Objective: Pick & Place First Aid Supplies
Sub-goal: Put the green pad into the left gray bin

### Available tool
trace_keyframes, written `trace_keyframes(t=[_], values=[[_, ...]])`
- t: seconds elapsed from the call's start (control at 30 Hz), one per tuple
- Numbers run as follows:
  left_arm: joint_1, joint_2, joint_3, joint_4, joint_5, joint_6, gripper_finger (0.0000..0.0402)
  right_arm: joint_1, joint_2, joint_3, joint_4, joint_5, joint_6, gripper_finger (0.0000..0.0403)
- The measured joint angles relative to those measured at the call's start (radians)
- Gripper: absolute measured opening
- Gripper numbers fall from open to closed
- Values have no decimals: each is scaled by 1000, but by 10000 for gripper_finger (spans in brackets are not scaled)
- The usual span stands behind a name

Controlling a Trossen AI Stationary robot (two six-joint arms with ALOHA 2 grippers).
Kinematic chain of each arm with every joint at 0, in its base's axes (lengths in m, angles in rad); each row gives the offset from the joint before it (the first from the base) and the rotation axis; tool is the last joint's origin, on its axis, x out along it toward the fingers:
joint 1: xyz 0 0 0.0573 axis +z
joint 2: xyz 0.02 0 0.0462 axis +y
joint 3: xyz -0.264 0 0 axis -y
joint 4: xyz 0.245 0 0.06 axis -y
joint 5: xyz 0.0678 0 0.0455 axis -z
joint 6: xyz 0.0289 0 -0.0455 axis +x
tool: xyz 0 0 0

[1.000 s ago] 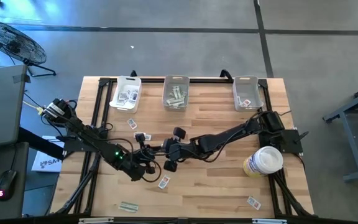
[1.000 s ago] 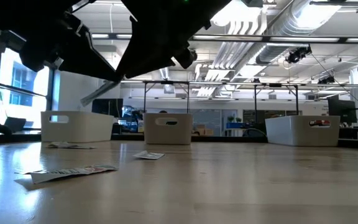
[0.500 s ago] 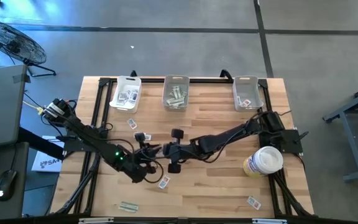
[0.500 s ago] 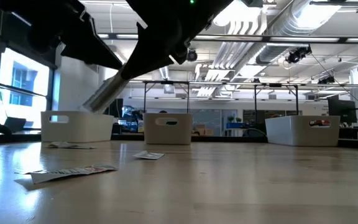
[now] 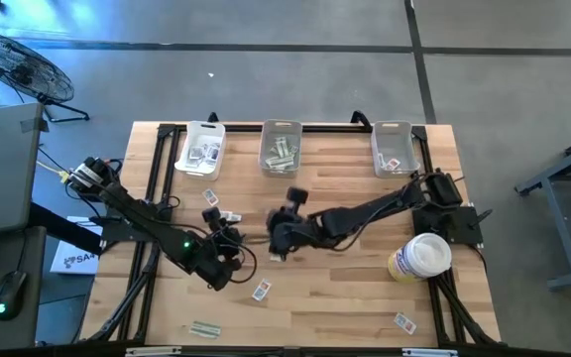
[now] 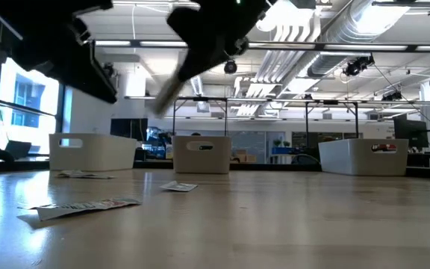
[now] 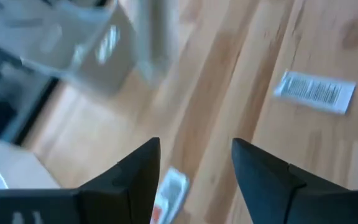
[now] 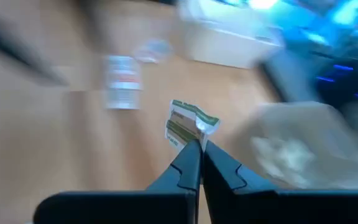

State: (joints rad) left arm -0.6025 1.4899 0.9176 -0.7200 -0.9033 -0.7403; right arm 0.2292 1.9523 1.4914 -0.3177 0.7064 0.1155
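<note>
Small paper packets, the first aid supplies, lie scattered on the wooden table: white ones [image 5: 228, 215] [image 5: 261, 290] and a pale strip [image 5: 204, 328]. My right gripper [image 5: 274, 242] hangs over the table's middle, shut on a pale green strip packet [image 8: 190, 123]. My left gripper [image 5: 224, 234] stands just left of it, open [image 7: 196, 144], with nothing between its fingers. Below it on the table lie a red-marked white packet [image 7: 169, 190] and a barcode packet [image 7: 316, 92]. My right gripper pinches the green strip packet by one end [image 8: 194, 138] between its two fingertips [image 8: 185, 158]. The rest of the packet sticks out beyond the tips. It is lifted clear of the table.
Three clear bins stand along the far edge: left [image 5: 203, 149], middle [image 5: 282, 147] and right [image 5: 395, 149], each with packets inside. A white-and-yellow round tub [image 5: 419, 258] stands at the right. More packets lie near the front edge [image 5: 404, 321].
My right gripper has risen, rolled and edged slightly toward the table's far edge, carrying the green strip packet. My left gripper has tipped and stayed at the centre-left. In the low view the pale strip has swung up and to the right.
</note>
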Motion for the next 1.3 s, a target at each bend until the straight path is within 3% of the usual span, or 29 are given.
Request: trace_keyframes(t=[0.17,0.23,0.43,0.6,0.9,1.0,1.1,1.3], values=[[0,0,-50,-2,75,-86,193,-83,-16,0,21,225,16,2],[0,0,-71,7,90,-103,193,-137,-15,0,46,252,15,3],[0,0,-106,62,142,-133,193,-336,-14,0,65,-15,34,3],[0,0,-126,99,153,-129,193,-483,-13,0,17,-208,147,4],[0,0,-134,134,153,-113,193,-603,33,0,-6,-474,173,2],[0,0,-134,165,152,-85,193,-617,69,0,1,-520,173,2],[0,0,-134,187,150,-62,193,-623,89,-2,-3,-498,164,11],[0,0,-134,197,133,-48,192,-629,90,-2,17,-479,146,57]])
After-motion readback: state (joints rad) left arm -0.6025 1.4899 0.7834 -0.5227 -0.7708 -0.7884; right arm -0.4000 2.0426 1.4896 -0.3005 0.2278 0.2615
